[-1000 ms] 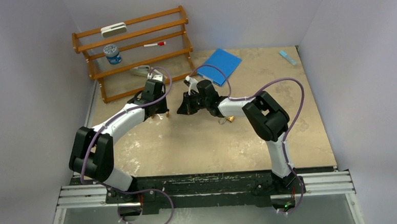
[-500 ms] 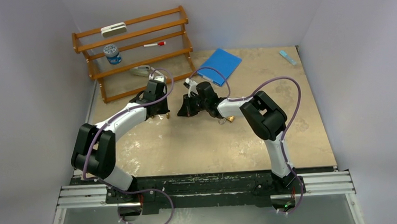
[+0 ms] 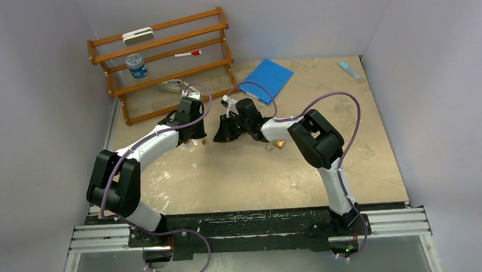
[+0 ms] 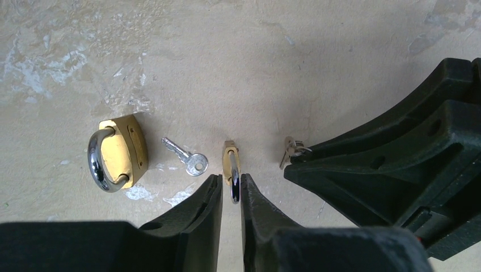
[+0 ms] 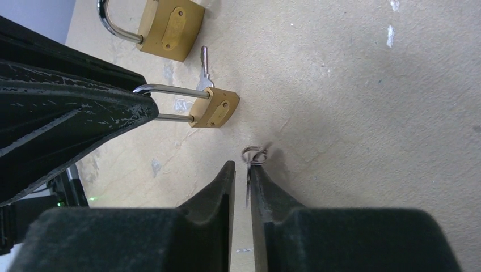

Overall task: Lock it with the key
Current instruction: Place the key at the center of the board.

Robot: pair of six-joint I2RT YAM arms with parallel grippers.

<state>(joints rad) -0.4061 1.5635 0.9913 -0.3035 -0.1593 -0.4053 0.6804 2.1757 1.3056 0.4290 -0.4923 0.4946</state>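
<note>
My left gripper (image 4: 230, 184) is slightly open around the steel shackle of a small brass padlock (image 4: 231, 161), with it edge-on just above the table. The right wrist view shows this padlock (image 5: 214, 109) side-on, body pointing towards my right gripper (image 5: 243, 170). That gripper is slightly open around a thin key (image 5: 248, 190), whose ring (image 5: 253, 154) sticks out past the fingertips. The key tip (image 4: 290, 150) sits a short gap to the right of the padlock. In the top view the two grippers face each other, left (image 3: 196, 137) and right (image 3: 221, 134).
A larger brass padlock (image 4: 116, 153) and a loose silver key (image 4: 186, 157) lie on the table left of the small padlock. Another small brass piece (image 3: 279, 144) lies under the right arm. A wooden rack (image 3: 160, 59) and a blue notebook (image 3: 270, 78) stand at the back.
My right arm has drawn a little to the left, bringing the key closer to the padlock. My left gripper has held nearly still.
</note>
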